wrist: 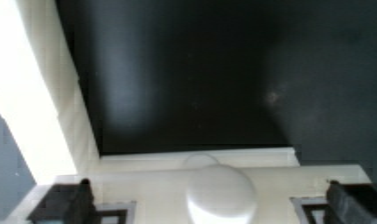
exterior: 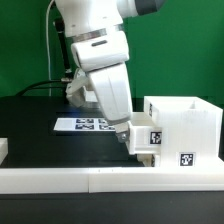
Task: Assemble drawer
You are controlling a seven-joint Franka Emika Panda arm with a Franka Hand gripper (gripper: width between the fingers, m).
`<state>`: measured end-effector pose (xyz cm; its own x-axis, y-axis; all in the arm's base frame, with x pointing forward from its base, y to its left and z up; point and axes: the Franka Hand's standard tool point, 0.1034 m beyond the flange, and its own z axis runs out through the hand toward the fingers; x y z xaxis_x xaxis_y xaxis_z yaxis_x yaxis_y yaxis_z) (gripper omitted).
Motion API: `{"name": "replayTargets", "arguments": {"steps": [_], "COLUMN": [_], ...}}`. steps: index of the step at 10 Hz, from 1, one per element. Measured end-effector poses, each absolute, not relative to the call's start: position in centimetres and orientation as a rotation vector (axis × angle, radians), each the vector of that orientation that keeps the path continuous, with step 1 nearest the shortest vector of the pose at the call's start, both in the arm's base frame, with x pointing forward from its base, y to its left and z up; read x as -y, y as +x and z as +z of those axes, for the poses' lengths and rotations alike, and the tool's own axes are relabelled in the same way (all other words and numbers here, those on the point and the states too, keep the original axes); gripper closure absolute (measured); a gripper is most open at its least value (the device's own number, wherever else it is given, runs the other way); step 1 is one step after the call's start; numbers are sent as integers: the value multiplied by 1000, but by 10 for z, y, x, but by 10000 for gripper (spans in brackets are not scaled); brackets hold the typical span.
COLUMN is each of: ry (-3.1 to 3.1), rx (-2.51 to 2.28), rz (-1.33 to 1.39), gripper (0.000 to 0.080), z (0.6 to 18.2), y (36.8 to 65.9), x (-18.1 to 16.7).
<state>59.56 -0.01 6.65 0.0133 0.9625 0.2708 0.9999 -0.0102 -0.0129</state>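
Note:
The white drawer box (exterior: 185, 125) stands at the exterior view's right and carries black marker tags. My gripper (exterior: 128, 136) is low at the box's left side, against a smaller white drawer piece (exterior: 146, 152) that sits at the box's opening. In the wrist view the dark fingers (wrist: 60, 204) stand wide apart. Between them lies the white drawer front (wrist: 158, 172) with its round knob (wrist: 220, 190). The fingers flank that front and do not visibly clamp it. A white panel (wrist: 39, 90) runs along one side of the wrist view.
The marker board (exterior: 85, 125) lies on the black table behind the arm. A long white rail (exterior: 90, 178) runs along the table's front edge. A small white part (exterior: 3, 148) shows at the exterior view's far left.

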Motion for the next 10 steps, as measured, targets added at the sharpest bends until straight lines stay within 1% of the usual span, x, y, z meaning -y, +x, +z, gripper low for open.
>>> {"name": "replayTargets", "arguments": {"steps": [1, 5, 8, 10], "ry": [-2085, -2082, -2048, -2062], "rx": [2074, 2073, 2110, 2098], "rz": [-299, -297, -267, -248], "gripper": [151, 151, 151, 151], "z": [66, 64, 61, 61], "y": [597, 595, 594, 593], "x": [-7, -8, -31, -35]}}
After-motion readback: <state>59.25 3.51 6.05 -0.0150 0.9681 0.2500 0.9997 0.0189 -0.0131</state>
